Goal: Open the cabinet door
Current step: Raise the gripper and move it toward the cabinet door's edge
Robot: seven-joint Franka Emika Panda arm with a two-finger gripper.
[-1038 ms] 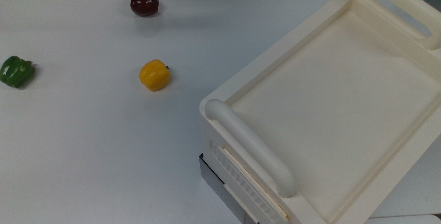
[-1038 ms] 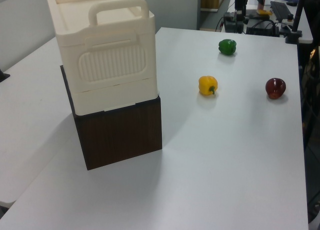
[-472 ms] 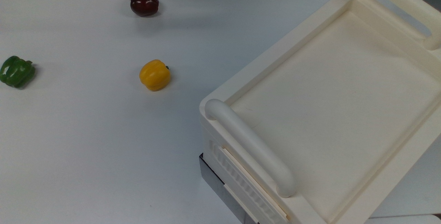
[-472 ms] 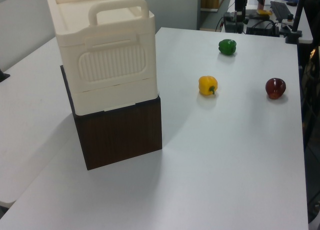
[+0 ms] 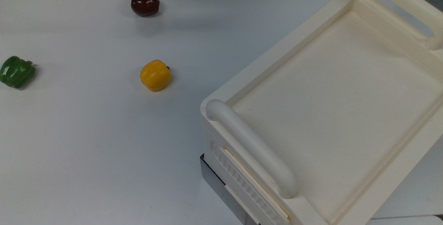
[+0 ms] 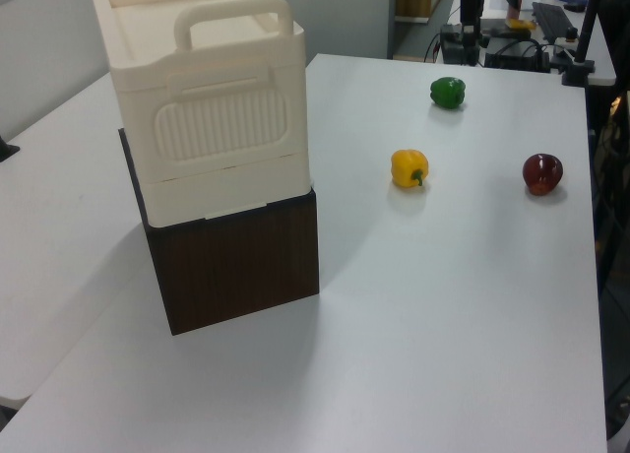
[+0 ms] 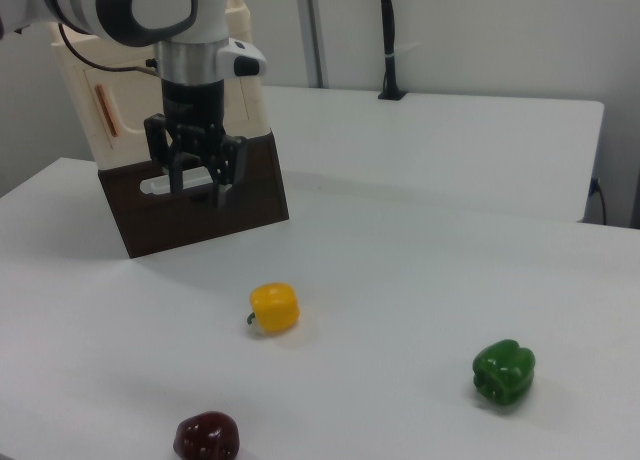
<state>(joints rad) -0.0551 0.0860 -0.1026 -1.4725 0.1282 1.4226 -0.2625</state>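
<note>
Gripper (image 7: 195,185) hung in the right view just in front of the cabinet (image 7: 245,100), pointing down, its two dark fingers (image 7: 168,170) set apart with nothing clamped between them. Behind the arm, the cabinet door (image 7: 82,110) stood upright on the cabinet's face toward the right view's left: a flat cream panel with a slim copper strip handle (image 7: 106,110) running up it. A dark brown box (image 7: 255,195) carried the cabinet. Nearer on the white table (image 7: 420,270) lay a yellow pepper (image 7: 274,308), a green pepper (image 7: 504,374) and a dark red apple (image 7: 206,437), all well apart from the gripper.

From the top view, the cabinet's recessed cream top (image 5: 342,93) showed a thick tube handle (image 5: 251,147) at each end, with a ribbed panel (image 5: 245,183) below the nearer one. The yellow pepper (image 5: 155,75), green pepper (image 5: 16,72) and apple (image 5: 145,3) lay spread across the table.

From the left view, the ribbed panel (image 6: 221,123) faced the camera, the brown box (image 6: 236,266) beneath it.
</note>
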